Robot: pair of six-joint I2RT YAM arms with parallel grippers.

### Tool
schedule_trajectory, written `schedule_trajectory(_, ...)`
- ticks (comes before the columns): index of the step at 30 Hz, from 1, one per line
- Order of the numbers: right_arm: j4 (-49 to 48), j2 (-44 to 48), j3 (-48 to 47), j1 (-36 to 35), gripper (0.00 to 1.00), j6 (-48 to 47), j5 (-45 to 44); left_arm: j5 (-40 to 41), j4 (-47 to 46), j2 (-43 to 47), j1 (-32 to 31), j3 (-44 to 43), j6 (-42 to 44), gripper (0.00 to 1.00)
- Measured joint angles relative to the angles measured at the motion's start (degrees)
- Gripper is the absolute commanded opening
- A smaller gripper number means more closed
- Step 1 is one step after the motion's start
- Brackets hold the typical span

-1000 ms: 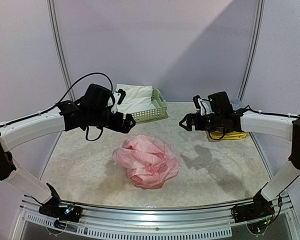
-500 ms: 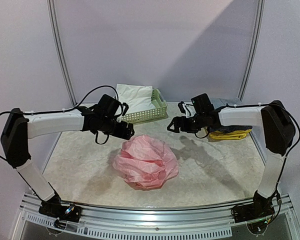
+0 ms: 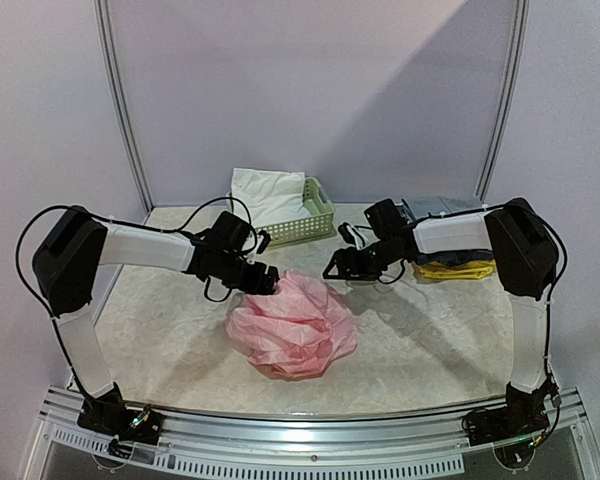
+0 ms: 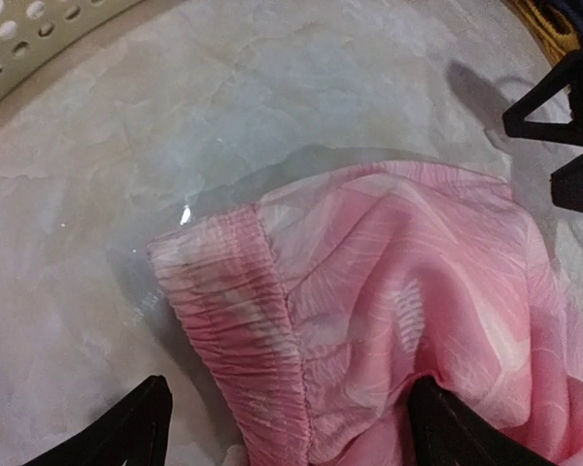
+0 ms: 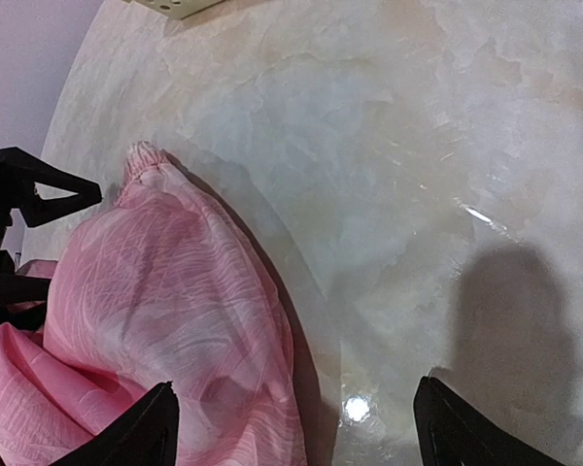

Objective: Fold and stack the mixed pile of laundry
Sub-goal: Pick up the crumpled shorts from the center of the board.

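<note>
A: Where is the pink garment (image 3: 292, 325)?

B: Crumpled at the middle of the bench (image 3: 430, 340), unfolded. The left tool (image 3: 265, 282) gapes astride its waistband, gripping nothing; the right tool (image 3: 332, 271) gapes beside it. The white piece (image 3: 270, 192) sits in the basket (image 3: 318, 225). The folding of these two is left.

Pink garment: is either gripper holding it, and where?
Nothing is held. The left gripper stands open astride the elastic band of the pink garment; the right gripper is open beside it, over the table.
</note>
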State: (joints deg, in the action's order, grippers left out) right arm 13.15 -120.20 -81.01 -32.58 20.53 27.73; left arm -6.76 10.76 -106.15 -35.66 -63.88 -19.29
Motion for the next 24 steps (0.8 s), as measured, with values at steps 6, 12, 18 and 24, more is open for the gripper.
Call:
schedule_trajectory(6, 0.87, -4.11, -2.86, 0.0, 0.8, -0.15, 2.78, -4.44, -3.76, -4.68, 0.24, -0.04, -0.96, 0.68)
schedule_trajectory(12, 0.79, -6.27, -5.11, 0.0, 0.6, -0.13, 5.05, -7.78, -8.02, -7.26, 0.52, -0.39, -1.77, 0.39)
schedule_trajectory(18, 0.68, -8.52, -6.49, 0.0, 0.16, -0.04, 7.87, -10.32, -11.37, -7.89, 0.59, -0.15, -2.49, 0.0)
schedule_trajectory(24, 1.05, -8.87, -6.99, -0.04, 0.0, 0.24, 9.4, -11.19, -15.17, -6.97, 0.52, 2.32, -2.89, 0.0)
